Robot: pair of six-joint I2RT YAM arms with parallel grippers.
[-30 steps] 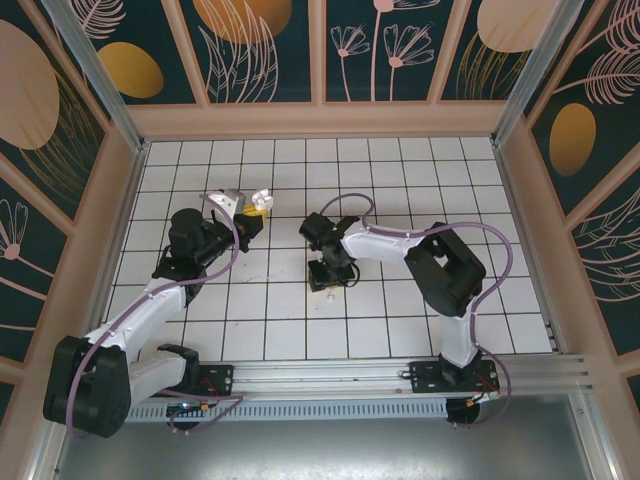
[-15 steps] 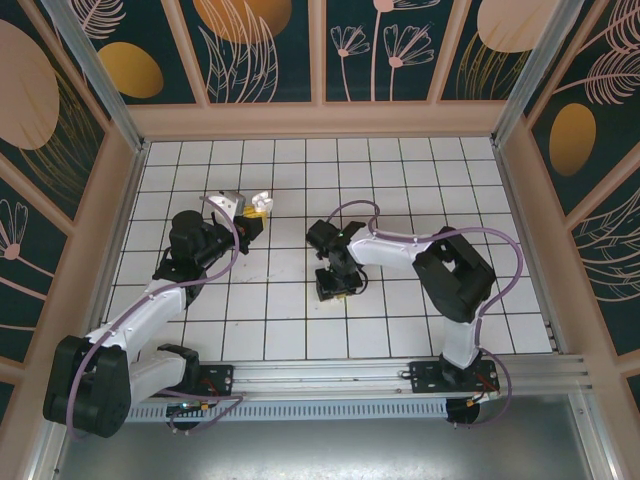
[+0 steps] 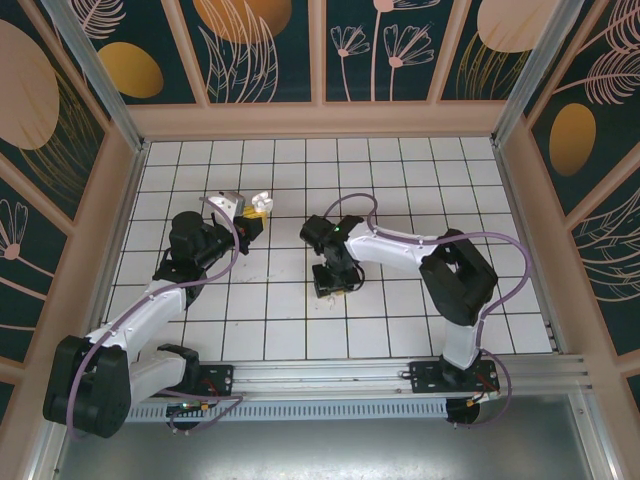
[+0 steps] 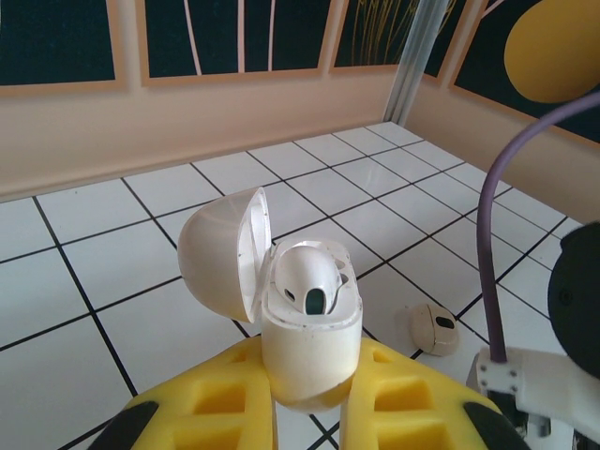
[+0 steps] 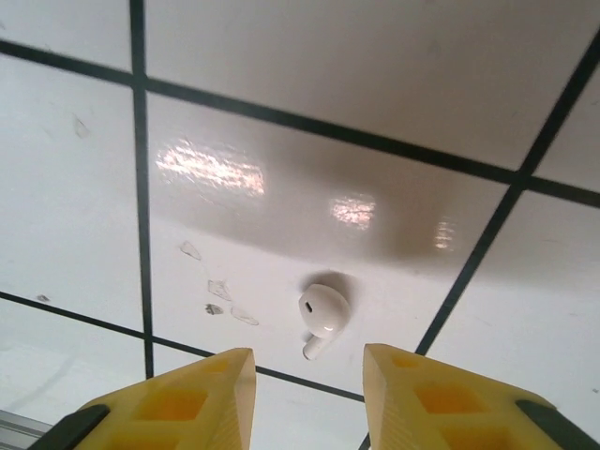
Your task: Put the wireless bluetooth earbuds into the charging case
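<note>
Abt half done: left claw (image 4: 309, 398) grips the charging case (image 4: 309, 347) at far left, lid up, w/ one earbud (image 4: 305, 277) seated inside. The 2nd earbud (image 5: 323, 314) lies loose on the table (image 5: 375, 94) near centre, just ahead of the part-open right claw (image 5: 309, 375). Pick & insert look left to do.

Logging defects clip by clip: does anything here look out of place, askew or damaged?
One earbud lies loose on its side on the tile, between the open fingers of the right gripper, not in the charging case that the left gripper holds with its lid open. Small flakes or scuffs mark the tile left of it.
</note>
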